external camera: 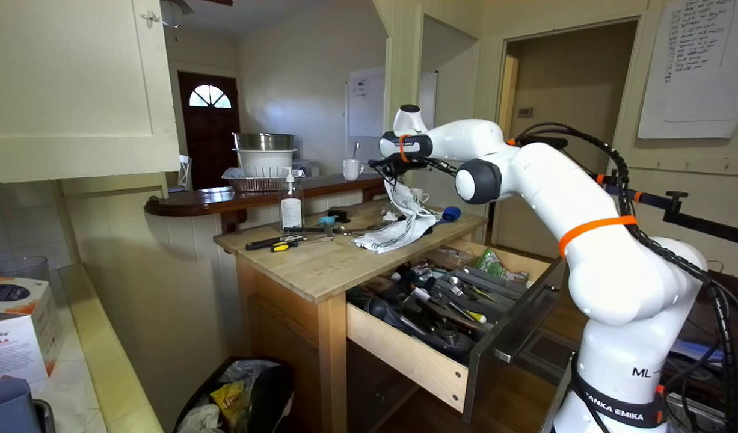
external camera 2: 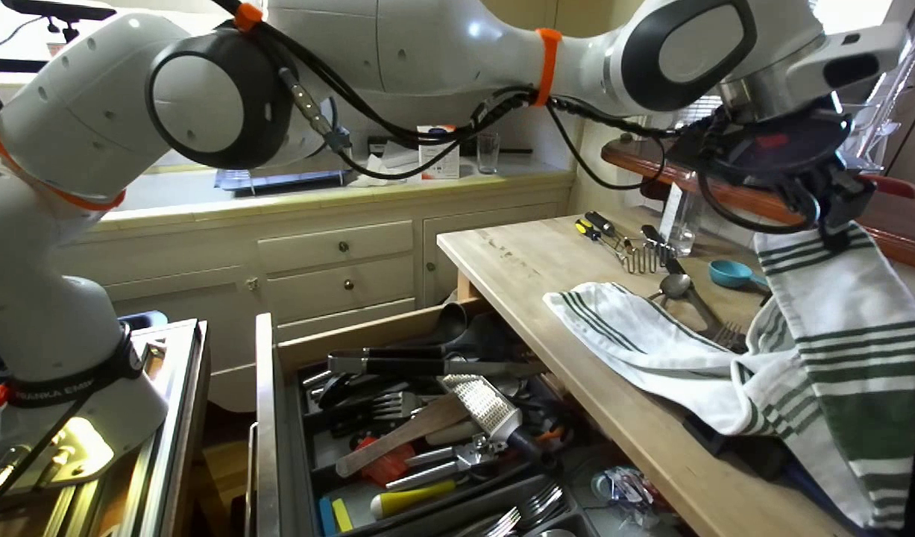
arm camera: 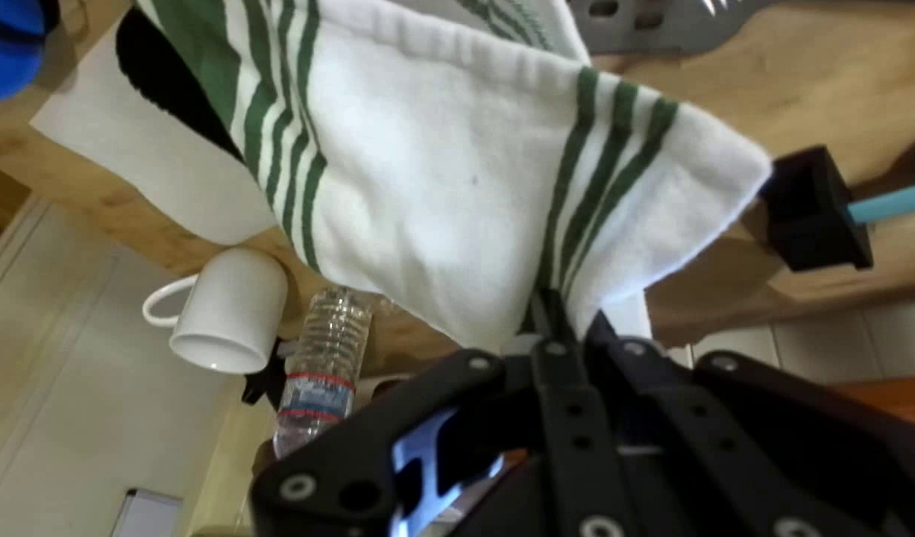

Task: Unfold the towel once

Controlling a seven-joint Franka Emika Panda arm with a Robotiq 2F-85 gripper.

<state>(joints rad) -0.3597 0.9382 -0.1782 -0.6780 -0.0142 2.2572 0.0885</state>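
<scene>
The towel is white with dark green stripes and shows in both exterior views (external camera: 396,233) (external camera 2: 666,350) and in the wrist view (arm camera: 442,171). One end hangs from my gripper (arm camera: 569,321) above the wooden countertop. The rest lies limp and creased on the countertop, with a folded edge near its front side. In both exterior views the gripper (external camera: 394,174) (external camera 2: 834,231) is above the far part of the towel. Its fingers are shut on a bunched striped part near a towel corner. The exact pinched edge is hidden between the fingers.
A drawer full of utensils (external camera 2: 397,447) stands open below the countertop (external camera: 296,270). Beside the towel lie a yellow-and-black tool (external camera: 284,245), spoons and a teal scoop (external camera 2: 729,273). A pump bottle (external camera: 291,207), a white mug (arm camera: 230,309) and a plastic bottle (arm camera: 323,373) stand nearby.
</scene>
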